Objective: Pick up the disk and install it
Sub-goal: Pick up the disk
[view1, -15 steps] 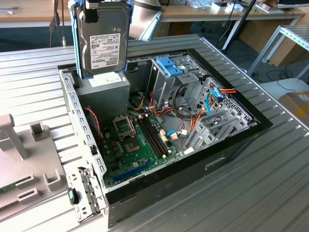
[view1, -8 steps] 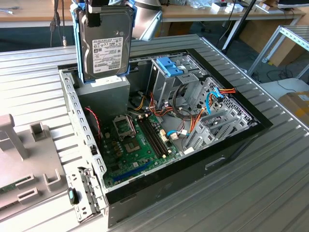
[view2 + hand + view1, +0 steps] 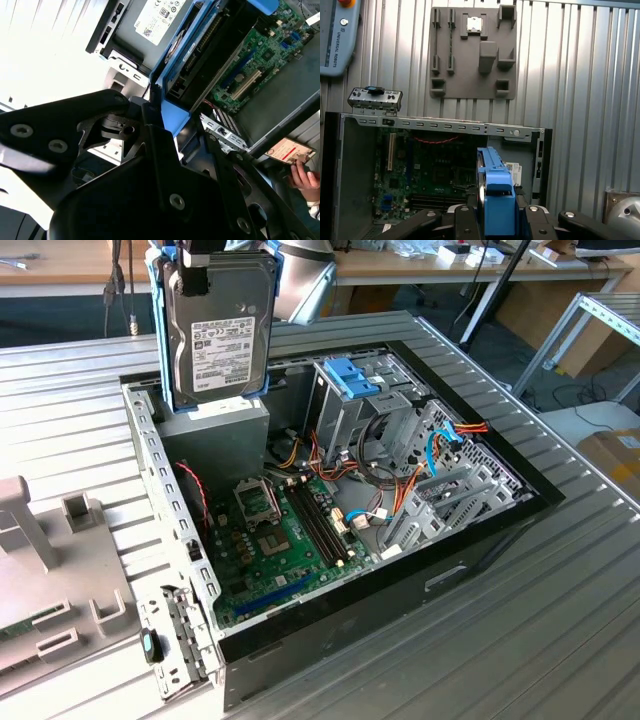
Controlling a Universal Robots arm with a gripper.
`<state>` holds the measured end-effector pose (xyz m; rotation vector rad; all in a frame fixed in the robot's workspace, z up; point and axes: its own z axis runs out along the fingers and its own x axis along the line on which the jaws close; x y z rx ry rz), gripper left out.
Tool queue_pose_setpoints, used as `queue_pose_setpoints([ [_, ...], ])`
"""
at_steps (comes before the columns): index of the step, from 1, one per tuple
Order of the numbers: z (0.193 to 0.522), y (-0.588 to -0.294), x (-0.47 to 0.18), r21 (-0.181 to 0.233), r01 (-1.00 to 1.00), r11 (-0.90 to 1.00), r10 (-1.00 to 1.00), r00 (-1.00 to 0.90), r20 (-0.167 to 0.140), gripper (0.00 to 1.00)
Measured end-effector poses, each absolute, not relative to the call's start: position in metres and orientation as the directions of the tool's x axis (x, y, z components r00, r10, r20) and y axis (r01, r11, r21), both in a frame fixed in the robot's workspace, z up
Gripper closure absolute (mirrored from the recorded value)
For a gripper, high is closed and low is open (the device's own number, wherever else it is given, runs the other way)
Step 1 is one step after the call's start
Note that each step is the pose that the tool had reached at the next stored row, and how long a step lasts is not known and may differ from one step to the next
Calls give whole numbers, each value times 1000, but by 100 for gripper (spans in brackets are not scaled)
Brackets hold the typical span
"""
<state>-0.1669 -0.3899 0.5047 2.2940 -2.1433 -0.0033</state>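
Two black fingers [image 3: 536, 218] of the gripper [image 3: 498, 220] are closed on the upper end of the disk [image 3: 222, 335], pinching it across its thickness, between its light-blue rails [image 3: 158, 330].

In the exterior view the disk hangs upright, clear of everything, above the grey power supply [image 3: 225, 430] at the far corner of the open computer case [image 3: 400, 585]. The metal drive cage [image 3: 345, 405], with its small blue latch [image 3: 352, 375], stands apart from it toward the exterior view's right. Between them and lower down lie the motherboard [image 3: 285, 540] and loose orange and blue cables [image 3: 400, 490].

Likely risks:
- The grip is at one end only, so the disk could tilt or slip if it knocks against anything.
- A rail that meets the cage crooked would probably jam.
- The cables beside the cage could snag a rail.
- A person's hand [image 3: 302, 177] rests near the case edge in the second wrist view, close to the working area.

Facing the exterior camera, a white label [image 3: 228, 350] covers much of the disk's face, with dense print and code marks. Another white sticker [image 3: 157, 17] is on the power supply.
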Motion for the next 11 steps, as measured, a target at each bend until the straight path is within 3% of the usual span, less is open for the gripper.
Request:
queue_pose_setpoints([
  [11, 505, -390, -151, 3, -998, -68, -998, 68, 0, 64],
])
